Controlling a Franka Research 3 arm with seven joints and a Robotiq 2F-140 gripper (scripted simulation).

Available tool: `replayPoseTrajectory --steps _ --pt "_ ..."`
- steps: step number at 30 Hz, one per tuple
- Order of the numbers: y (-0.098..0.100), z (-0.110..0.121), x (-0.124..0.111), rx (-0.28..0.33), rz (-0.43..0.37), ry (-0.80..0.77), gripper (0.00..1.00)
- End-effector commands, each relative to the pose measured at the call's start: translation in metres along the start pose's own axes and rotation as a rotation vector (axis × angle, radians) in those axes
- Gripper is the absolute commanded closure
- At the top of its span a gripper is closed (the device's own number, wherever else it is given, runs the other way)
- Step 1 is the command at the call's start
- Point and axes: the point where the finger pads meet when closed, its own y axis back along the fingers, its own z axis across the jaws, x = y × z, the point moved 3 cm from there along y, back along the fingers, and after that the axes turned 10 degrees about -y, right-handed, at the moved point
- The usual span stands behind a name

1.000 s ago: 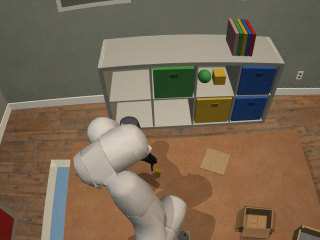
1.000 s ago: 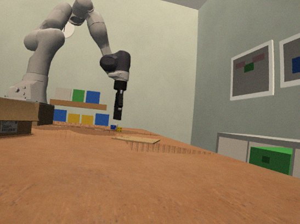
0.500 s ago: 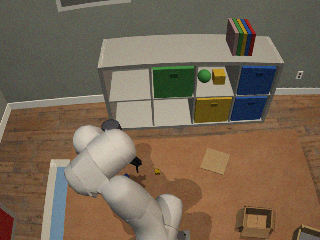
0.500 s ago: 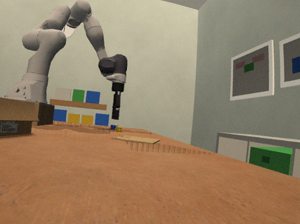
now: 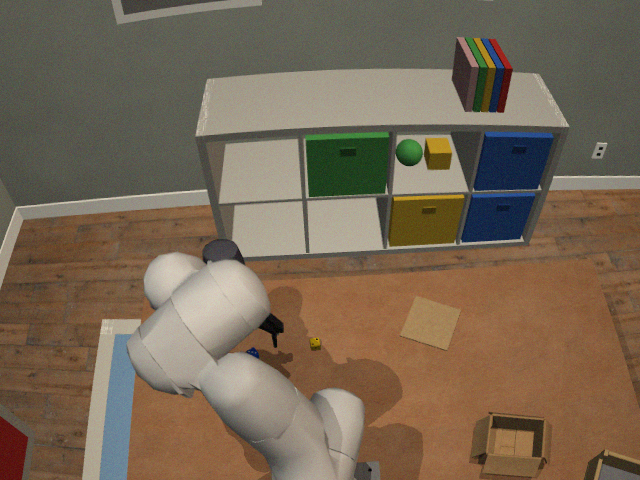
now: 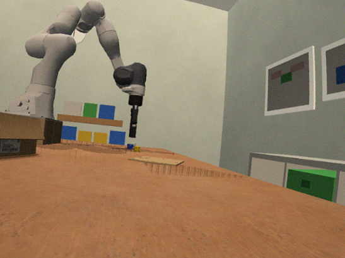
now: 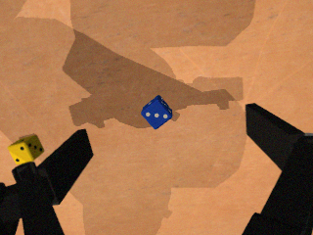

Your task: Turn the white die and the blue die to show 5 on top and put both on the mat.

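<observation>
The blue die [image 7: 156, 112] lies on the orange rug below my gripper, a three-pip face turned toward the wrist camera. It also shows in the top view [image 5: 252, 352], half hidden by my arm, and in the exterior view [image 6: 129, 146]. The yellow die [image 7: 25, 148] sits on the rug to one side, also seen in the top view [image 5: 315, 343] and the exterior view [image 6: 137, 148]. My gripper [image 7: 164, 131] [image 6: 132, 133] hangs open and empty above the blue die. The tan mat [image 5: 430, 322] lies flat on the rug, apart from both dice. The white die is hidden behind my arm.
A white cube shelf [image 5: 379, 162] with coloured bins stands against the back wall. An open cardboard box [image 5: 511, 445] sits on the rug at the front right. A blue-and-white strip [image 5: 114, 397] lies along the rug's left edge.
</observation>
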Motion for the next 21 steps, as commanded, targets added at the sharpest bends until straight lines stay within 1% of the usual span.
replayPoseTrajectory --steps 1,21 --pt "-0.0002 -0.0001 0.0006 0.0 0.004 -0.02 0.0" --pt "-0.0002 -0.0001 0.0006 0.0 0.004 -0.02 0.0"
